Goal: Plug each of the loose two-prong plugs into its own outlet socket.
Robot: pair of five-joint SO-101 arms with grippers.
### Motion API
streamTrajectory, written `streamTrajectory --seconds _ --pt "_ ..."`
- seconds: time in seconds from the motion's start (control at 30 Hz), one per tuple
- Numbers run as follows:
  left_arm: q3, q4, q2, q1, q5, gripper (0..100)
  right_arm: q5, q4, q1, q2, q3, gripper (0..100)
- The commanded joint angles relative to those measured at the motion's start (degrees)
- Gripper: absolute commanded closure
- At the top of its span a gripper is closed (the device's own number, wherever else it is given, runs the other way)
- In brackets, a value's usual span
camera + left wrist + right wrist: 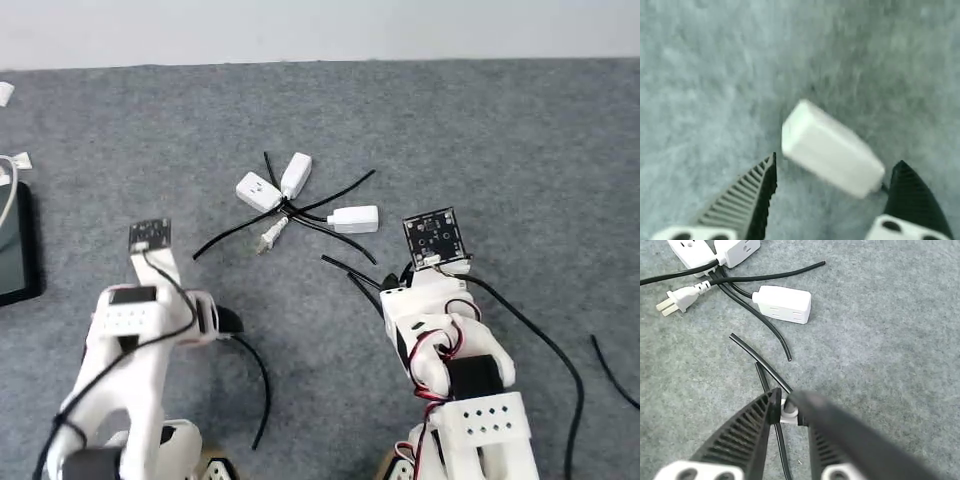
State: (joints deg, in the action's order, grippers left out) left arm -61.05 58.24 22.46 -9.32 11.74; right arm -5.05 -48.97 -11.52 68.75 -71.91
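- My right gripper (785, 402) was pressed nearly together, pinching a small white plug (789, 411) right at the fingertips. Black cords (757, 360) ran out past them. I'd say it was held well up so the prongs could get lined up.
- Ahead of those fingers lay a socket block (782, 304), white, with its slots facing them. That was probably the target.
- Farther out sat a loose plug (680, 299) with bare prongs, beside two more blocks (690, 251).
- My left gripper (837, 164) was spread wide, with a white block (830, 150) just off its fingertips, unpinched. It looked staged for a steadying grab. I couldn't make out any slots on it.
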Motion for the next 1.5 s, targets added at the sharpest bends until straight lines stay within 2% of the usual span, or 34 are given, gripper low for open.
streamTrajectory --seconds 0.0,0.1,0.27,0.4,0.57,0.73,0.83,1.13,1.27,1.37,1.47 --pt "9.89 -1.49 -7.82 0.18 -0.09 71 -1.05 0.92 -0.22 -0.13 1.93 99.1" --pt "13.14 -1.67 -13.54 2.37 -0.09 78 -1.14 0.92 -0.22 -0.13 1.93 99.1" --pt "17.27 0.09 -19.52 5.27 -0.44 100 -1.14 1.01 -0.22 -0.13 1.93 99.1" --pt "17.45 -0.09 -19.16 8.26 -0.44 99 -1.14 1.10 -0.22 -0.13 1.93 99.1" --pt "17.63 0.00 -13.36 18.73 0.53 99 -1.14 1.10 0.04 -0.13 1.93 99.1" --pt "20.79 0.26 -8.18 29.80 12.22 99 -1.14 0.92 0.31 -0.13 1.93 99.1" --pt "25.19 0.00 -9.41 33.49 14.77 99 -1.05 0.84 2.07 -0.13 2.02 99.1" --pt "43.91 -0.09 -32.79 33.76 17.67 99 -1.14 -1.63 11.38 -0.22 1.85 99.1" --pt "50.51 -2.46 -42.20 29.71 17.49 98 -2.11 -1.19 13.41 -0.13 0.35 99.1" --pt "54.99 0.79 -46.59 26.99 17.49 90 -3.08 -1.36 14.20 -0.13 0.00 99.1" --pt "57.98 5.36 -48.00 26.20 17.41 76 -3.16 -1.36 14.29 -0.13 0.00 99.1"
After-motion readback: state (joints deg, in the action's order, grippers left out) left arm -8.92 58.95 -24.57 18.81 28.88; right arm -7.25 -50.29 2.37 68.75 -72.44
